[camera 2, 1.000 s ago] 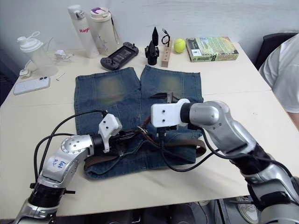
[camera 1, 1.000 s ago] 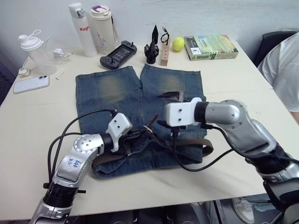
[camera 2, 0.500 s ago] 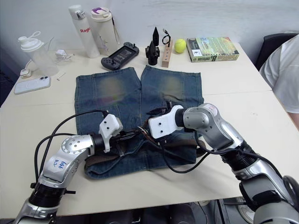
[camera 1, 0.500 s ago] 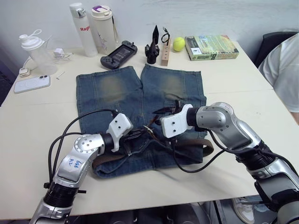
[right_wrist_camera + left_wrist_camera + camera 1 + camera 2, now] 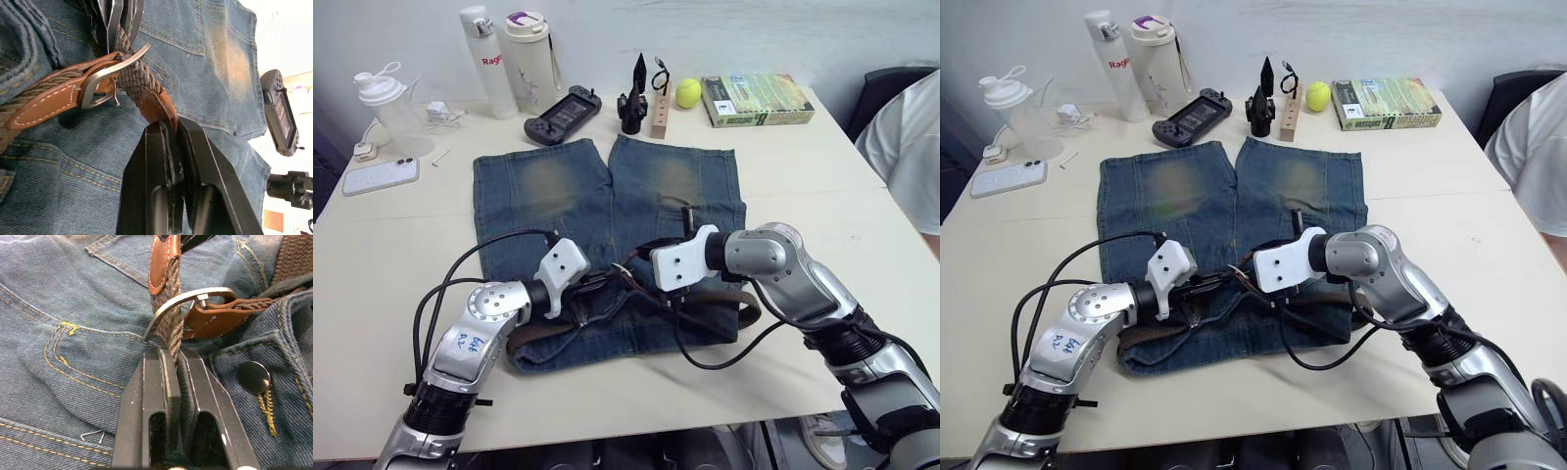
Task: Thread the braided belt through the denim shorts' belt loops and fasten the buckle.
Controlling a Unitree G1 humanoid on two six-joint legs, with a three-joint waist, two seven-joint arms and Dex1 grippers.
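The denim shorts lie flat on the table, waistband toward me. The braided belt runs along that waistband. Its woven end passes through the silver buckle at the middle of the waist. My left gripper is shut on the woven part just short of the buckle. My right gripper is shut on the brown leather tip that has come out past the buckle. The two grippers meet nose to nose over the fly. I cannot make out the belt loops under the arms.
Along the table's far edge stand two bottles, a game controller, a black stand, a tennis ball and a book. A phone and a shaker sit far left. A person sits at the right.
My right gripper has come down from above the shorts, turned toward the buckle and shut on the belt's leather tip. The left arm has stayed where it was.
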